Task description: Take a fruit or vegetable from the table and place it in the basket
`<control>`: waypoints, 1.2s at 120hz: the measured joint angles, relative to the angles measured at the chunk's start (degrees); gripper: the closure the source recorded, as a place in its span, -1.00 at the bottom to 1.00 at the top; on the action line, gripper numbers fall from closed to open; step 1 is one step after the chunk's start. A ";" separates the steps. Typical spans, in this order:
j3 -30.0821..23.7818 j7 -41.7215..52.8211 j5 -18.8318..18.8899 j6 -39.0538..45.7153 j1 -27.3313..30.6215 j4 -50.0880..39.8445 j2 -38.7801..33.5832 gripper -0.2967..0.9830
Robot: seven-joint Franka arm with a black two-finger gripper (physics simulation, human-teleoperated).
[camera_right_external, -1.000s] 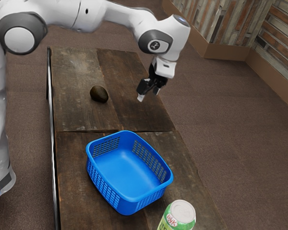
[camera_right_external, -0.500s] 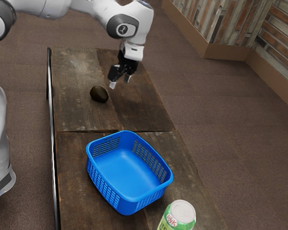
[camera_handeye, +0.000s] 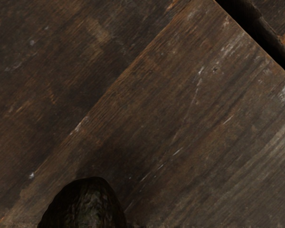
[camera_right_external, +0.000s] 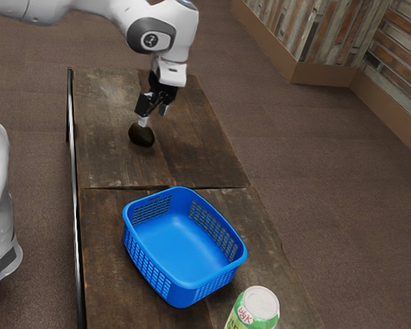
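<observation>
Palm down, reach in high from the exterior view's upper left with the white, grey-capped jointed arm (camera_right_external: 103,8). Bend the wrist so as to aim the black two-finger claw (camera_right_external: 153,115) at the dark brown wooden surface (camera_right_external: 198,151), tipped slightly toward the exterior view's left. Hold the claw released, with both pale-tipped fingers spread apart. Hover right by the dark, egg-shaped avocado (camera_right_external: 142,136), with one fingertip against its upper edge in the exterior view; cannot tell whether touching or just above. See the avocado resting on the surface, outside the basket, and close under the hand in the wrist view. Have the blue plastic basket with slotted walls (camera_right_external: 175,240) well apart from the claw, near a green metal drink can (camera_right_external: 257,308).
</observation>
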 joint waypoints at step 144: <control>5.40 -17.59 9.72 6.59 0.70 -5.12 0.21 -0.54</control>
